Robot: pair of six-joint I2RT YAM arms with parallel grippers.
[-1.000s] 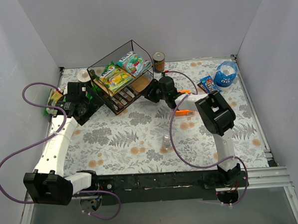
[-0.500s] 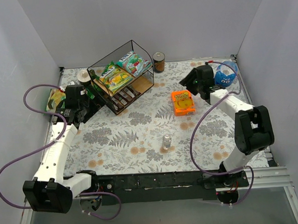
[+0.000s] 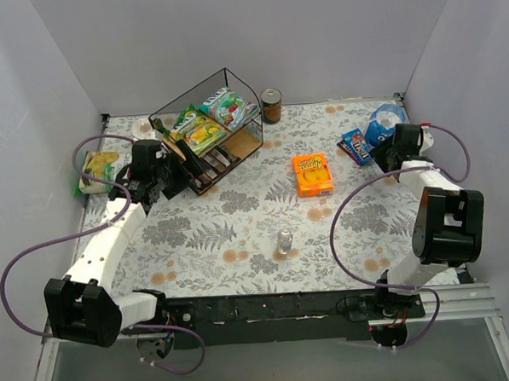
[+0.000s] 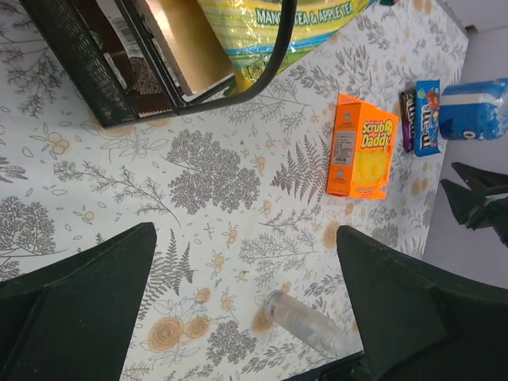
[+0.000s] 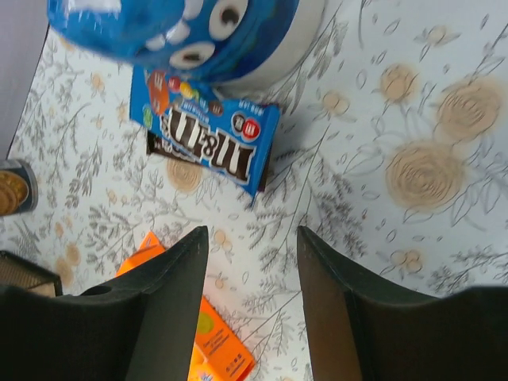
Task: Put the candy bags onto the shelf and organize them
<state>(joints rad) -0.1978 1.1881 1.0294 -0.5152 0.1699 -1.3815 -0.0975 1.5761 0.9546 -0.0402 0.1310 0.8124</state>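
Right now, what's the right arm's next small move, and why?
Probably ease the right gripper forward and down over the small blue pack, then close. Its jaws stand open and empty. The pack lies flat just ahead of them, partly over a dark brown wrapper beside the blue pouch, and is not yet on the shelf.

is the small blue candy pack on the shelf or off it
Off it. The small blue candy pack lies flat on the floral tablecloth beside the round blue pouch, apart from the black wire shelf.
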